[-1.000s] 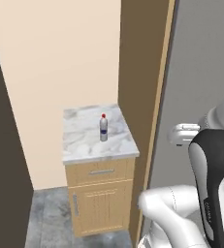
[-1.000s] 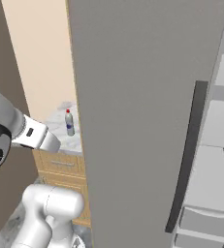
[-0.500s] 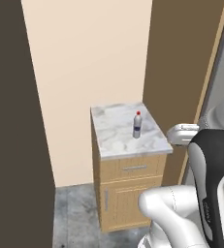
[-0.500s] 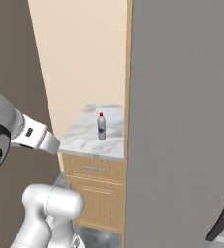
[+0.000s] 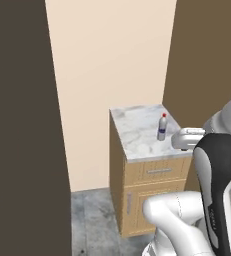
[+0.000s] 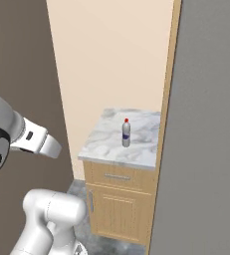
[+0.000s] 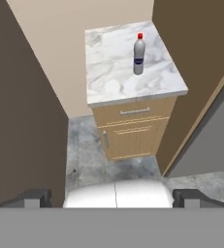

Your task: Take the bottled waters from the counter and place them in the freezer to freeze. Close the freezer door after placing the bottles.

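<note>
While the arm hangs back above the floor, the one bottle (image 7: 139, 54) I can see stands upright on the counter (image 7: 113, 72), red cap up and blue label round its middle, set about halfway back and toward the side nearest the tall brown panel (image 5: 207, 50). It is alone on the marble, with nothing touching it.

From the hand's own camera the gripper (image 7: 113, 197) has its two dark finger tips spread far apart, holding nothing (as wide as I would expect them to go). The bottle lies well ahead of the pincer and lower, beyond the wooden cabinet front (image 7: 133, 131), a little off to one side of the line the fingers point along.

Its long axis runs straight up and down, so I would judge the coming reach needs the hand brought forward and down, and turned so the fingers straddle the ribbed body from either side.
</note>
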{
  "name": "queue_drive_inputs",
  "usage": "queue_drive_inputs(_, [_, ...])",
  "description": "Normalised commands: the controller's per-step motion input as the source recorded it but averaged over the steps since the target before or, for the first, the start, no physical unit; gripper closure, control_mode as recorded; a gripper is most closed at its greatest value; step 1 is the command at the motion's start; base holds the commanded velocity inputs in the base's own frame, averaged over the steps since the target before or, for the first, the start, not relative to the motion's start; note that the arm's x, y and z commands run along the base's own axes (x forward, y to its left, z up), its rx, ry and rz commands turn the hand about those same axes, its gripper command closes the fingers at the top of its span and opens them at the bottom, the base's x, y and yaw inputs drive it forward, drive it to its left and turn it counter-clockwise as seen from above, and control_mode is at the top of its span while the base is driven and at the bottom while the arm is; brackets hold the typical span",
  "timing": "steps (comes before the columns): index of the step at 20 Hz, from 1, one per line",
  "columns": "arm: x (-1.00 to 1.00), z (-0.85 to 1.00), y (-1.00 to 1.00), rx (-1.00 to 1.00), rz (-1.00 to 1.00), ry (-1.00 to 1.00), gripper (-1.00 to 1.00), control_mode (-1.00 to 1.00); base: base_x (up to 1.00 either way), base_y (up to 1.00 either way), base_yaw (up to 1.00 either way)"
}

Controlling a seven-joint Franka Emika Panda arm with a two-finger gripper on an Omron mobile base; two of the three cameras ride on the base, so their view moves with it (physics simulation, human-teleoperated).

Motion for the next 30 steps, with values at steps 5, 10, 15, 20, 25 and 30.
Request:
queue_drive_inputs(5, [0.00,0.00,0.00,0.00,0.00,0.00,-1.00,1.00,0.18,0.37,-0.07])
queue_drive_inputs(10, [0.00,0.00,0.00,0.00,0.00,0.00,-1.00,1.00,0.28,0.36,-0.06])
queue_drive_inputs(15, [0.00,0.00,0.00,0.00,0.00,0.00,-1.00,1.00,0.27,0.37,-0.05])
queue_drive_inputs(20, [0.00,0.00,0.00,0.00,0.00,0.00,-1.00,1.00,0.30,0.24,-0.03])
queue_drive_inputs(25, [0.00,0.00,0.00,0.00,0.00,0.00,-1.00,1.00,0.41,0.17,-0.01])
queue_drive_inputs(30, [0.00,0.00,0.00,0.00,0.00,0.00,-1.00,1.00,0.42,0.18,0.00])
